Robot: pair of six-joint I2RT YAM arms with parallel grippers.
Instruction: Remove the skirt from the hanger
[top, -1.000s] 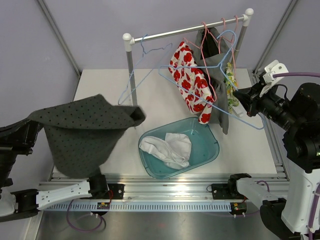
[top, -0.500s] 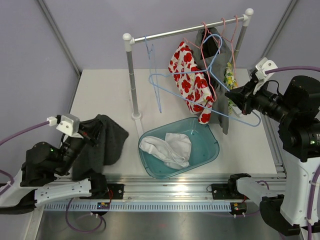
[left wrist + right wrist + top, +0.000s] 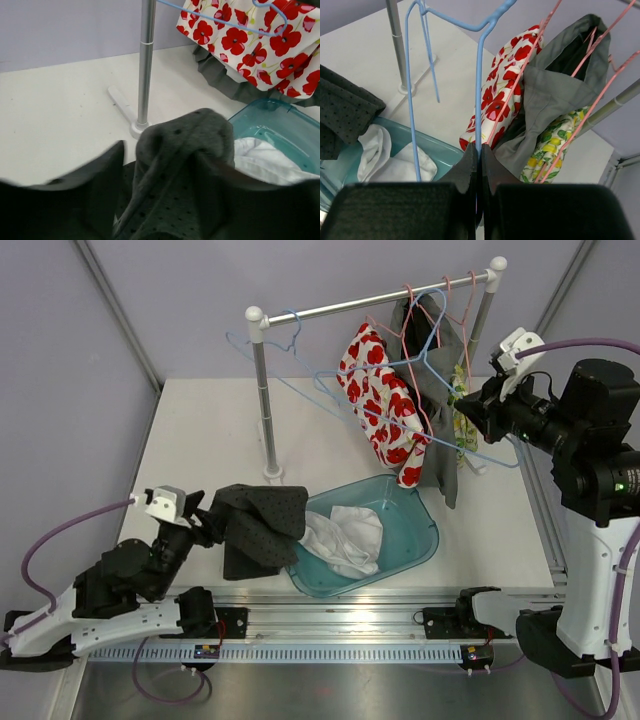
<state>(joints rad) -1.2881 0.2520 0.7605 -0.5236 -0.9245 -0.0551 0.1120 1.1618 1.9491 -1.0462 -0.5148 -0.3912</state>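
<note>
From above, the left gripper (image 3: 207,525) lies low over the white table (image 3: 200,430), just at the left edge of the dark grey dotted skirt (image 3: 262,525). The skirt is off any hanger. It is bunched up in the air with its right part above the left rim of the teal plastic basin (image 3: 425,545), beside the white cloth (image 3: 345,538) inside. Behind the basin, the metal clothes rail (image 3: 370,302) carries a white garment printed with red poppies (image 3: 380,400), a plain grey garment (image 3: 445,470) and a lemon-print garment (image 3: 462,420) on thin pink wire hangers (image 3: 408,300). The right gripper (image 3: 470,410) is raised at the right end of the rail, clamped on a pale blue wire hanger (image 3: 495,462) that carries no cloth.

In the left wrist view, the two dark fingers (image 3: 60,200) are blurred and parted, released. A slack ridge of the skirt rises between them. The rail's upright post (image 3: 146,65) stands beyond, the basin to its right.

In the right wrist view, the fingers (image 3: 465,175) are pressed together on one thin wire of the blue hanger, which runs straight up from them. The skirt shows at the left edge, in the air above the basin rim, well apart from this gripper.
</note>
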